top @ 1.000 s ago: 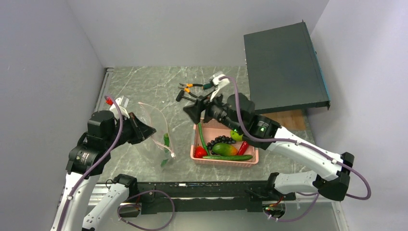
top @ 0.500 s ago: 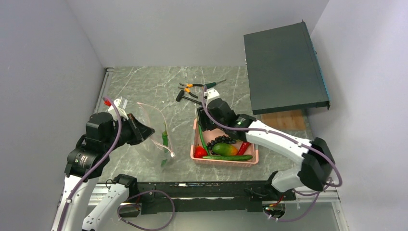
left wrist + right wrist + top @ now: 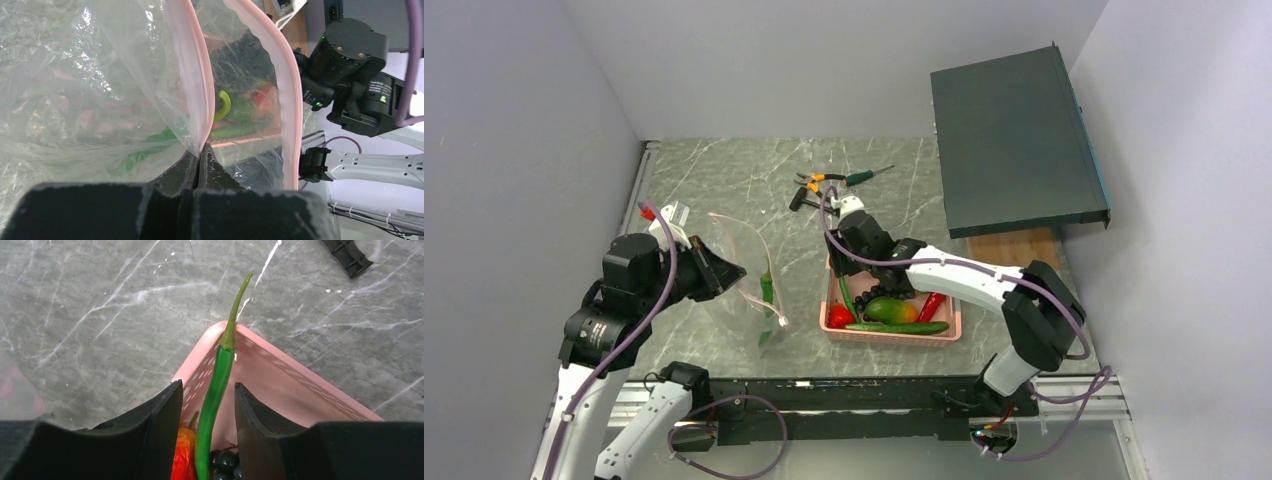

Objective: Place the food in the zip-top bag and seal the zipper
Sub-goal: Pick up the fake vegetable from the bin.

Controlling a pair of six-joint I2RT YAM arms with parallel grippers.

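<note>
- Top external: the left gripper point(image 3: 721, 272) holds the zip-top bag point(image 3: 746, 262) by its mouth over the marble table point(image 3: 714, 180), with a short green pepper point(image 3: 767, 289) inside. The right gripper point(image 3: 848, 282) reaches into the left end of the pink mesh basket point(image 3: 894, 338), near the mango point(image 3: 890, 309) and the grape bunch point(image 3: 880, 292).
- Left wrist: the left gripper's jaws are clenched on one lip of the pink zipper point(image 3: 192, 75), and the bag's mouth gapes.
- Right wrist: the fingers point(image 3: 160, 425) are parted around a long green pepper point(image 3: 216, 385), with a gap on each side. The pepper's stem pokes over the basket's corner.
</note>
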